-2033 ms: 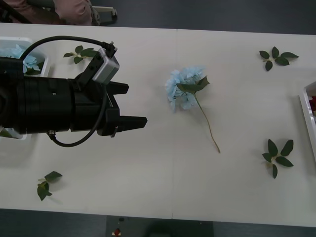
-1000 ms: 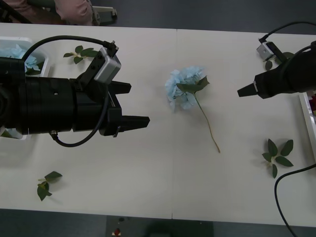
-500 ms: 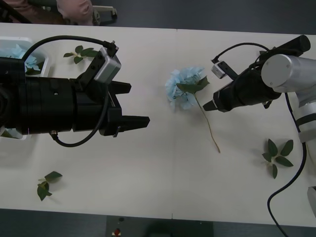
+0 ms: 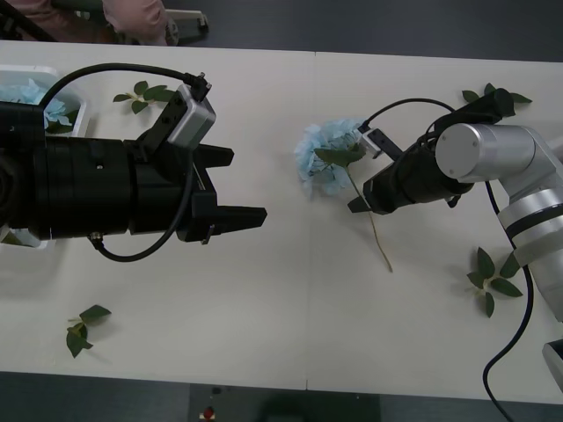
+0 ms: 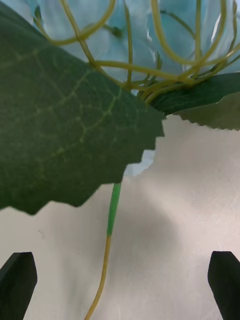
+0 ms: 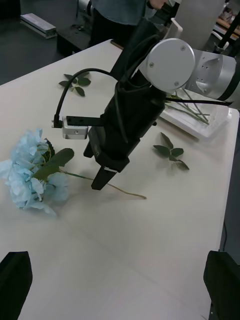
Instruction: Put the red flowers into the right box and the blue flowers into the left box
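Note:
A blue flower (image 4: pixel 327 156) lies mid-table, its thin stem (image 4: pixel 376 233) trailing toward the front right. My right gripper (image 4: pixel 356 204) is open and low over that stem, just to the front right of the head. In the right wrist view the stem (image 5: pixel 111 220) runs between the black fingers (image 5: pixel 17 280), below a big leaf (image 5: pixel 60 145). My left gripper (image 4: pixel 246 186) hangs open over bare table, left of the flower. The left box (image 4: pixel 81 114) holds another blue flower (image 4: pixel 35 95). The right box (image 6: pixel 197 127) holds long green stems; the red flowers' heads are hidden.
Loose leaf sprigs lie at the back left (image 4: pixel 145 92), front left (image 4: pixel 81 327), front right (image 4: pixel 494 274) and back right (image 4: pixel 506 95). The right arm's cable (image 4: pixel 519 334) hangs by the table's right end. A person sits behind the far edge.
My right arm has swung in from the right edge and dropped its open gripper over the blue flower's stem. The left arm and the flower have not moved.

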